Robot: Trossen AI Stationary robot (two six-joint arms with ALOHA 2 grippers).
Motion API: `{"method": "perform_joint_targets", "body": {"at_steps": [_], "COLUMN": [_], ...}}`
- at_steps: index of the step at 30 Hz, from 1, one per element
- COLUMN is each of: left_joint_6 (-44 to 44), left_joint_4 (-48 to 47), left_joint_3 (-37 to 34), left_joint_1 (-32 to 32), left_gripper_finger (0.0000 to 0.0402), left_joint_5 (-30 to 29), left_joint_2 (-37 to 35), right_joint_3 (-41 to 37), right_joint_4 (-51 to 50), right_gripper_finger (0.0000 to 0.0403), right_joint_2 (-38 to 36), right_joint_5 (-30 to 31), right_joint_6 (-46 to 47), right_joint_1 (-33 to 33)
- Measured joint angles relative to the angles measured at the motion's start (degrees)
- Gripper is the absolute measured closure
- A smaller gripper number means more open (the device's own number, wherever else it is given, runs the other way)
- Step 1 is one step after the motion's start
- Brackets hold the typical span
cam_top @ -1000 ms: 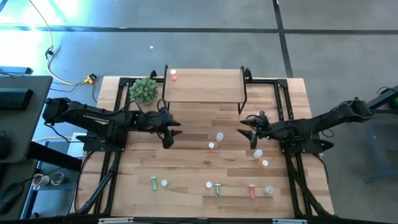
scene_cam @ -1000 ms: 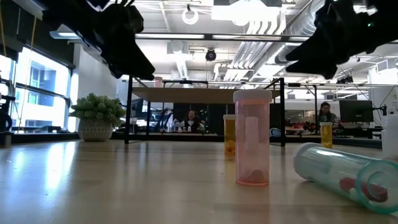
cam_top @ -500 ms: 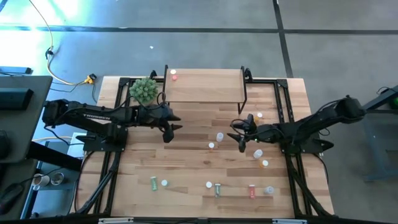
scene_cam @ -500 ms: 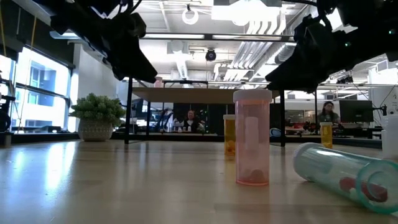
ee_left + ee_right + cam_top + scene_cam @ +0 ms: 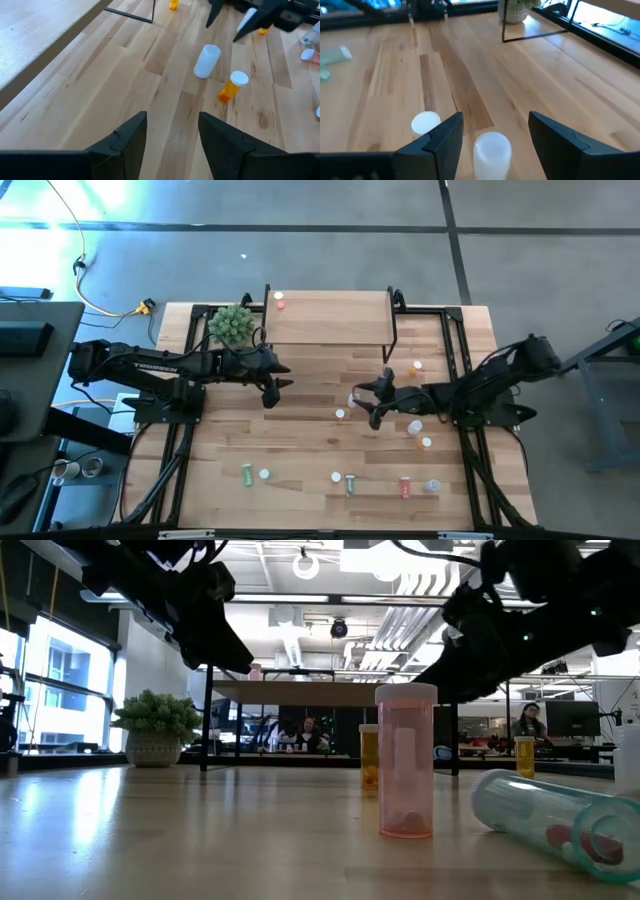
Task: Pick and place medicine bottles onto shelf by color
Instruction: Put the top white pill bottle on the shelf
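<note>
White-capped bottle (image 5: 492, 152) between right gripper (image 5: 366, 402) fingers, untouched.

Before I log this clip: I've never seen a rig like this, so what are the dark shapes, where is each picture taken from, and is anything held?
The dark shapes are two robot arms at a wooden table. One picture looks straight down, one sits at table-top height, and two ride on the arms' wrists.

From above, the left gripper waits near a potted plant, open and empty. The right gripper has reached toward the table's middle. Its wrist view shows its open fingers on either side of a white bottle that stands upright, not yet gripped. An orange bottle stands close beside it.

More small capped bottles are scattered along the near edge. One pink bottle already stands on the low shelf at the far side. Neither gripper holds anything.
</note>
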Motion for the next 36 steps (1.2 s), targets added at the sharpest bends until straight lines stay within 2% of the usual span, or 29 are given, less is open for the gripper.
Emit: {"method": "perform_joint_targets", "body": {"at_steps": [12, 19, 32, 36], "left_joint_6": [0.0, 0.0, 0.0, 0.0], "left_joint_4": [0.0, -0.1, -0.2, -0.2], "left_joint_3": [0.0, 0.0, 0.0, 0.0], "left_joint_1": [0.0, 0.0, 0.0, 0.0], "left_gripper_finger": [0.0232, 0.0232, 0.0232, 0.0232], "left_joint_5": [0.0, 0.0, 0.0, 0.0], "left_joint_2": [0.0, 0.0, 0.0, 0.0], "right_joint_3": [9.4, 11.3, 11.4, 11.4], "right_joint_4": [-12.0, -20.8, -23.3, -23.3], "right_gripper_finger": [0.0187, 0.0187, 0.0187, 0.0203], "right_joint_2": [9.0, 8.5, 7.0, 7.0], "right_joint_5": [0.6, 0.7, -0.6, -2.0], "right_joint_6": [2.8, 7.5, 12.3, 13.9], "right_joint_1": [-0.5, -0.7, -1.1, -1.2]}}
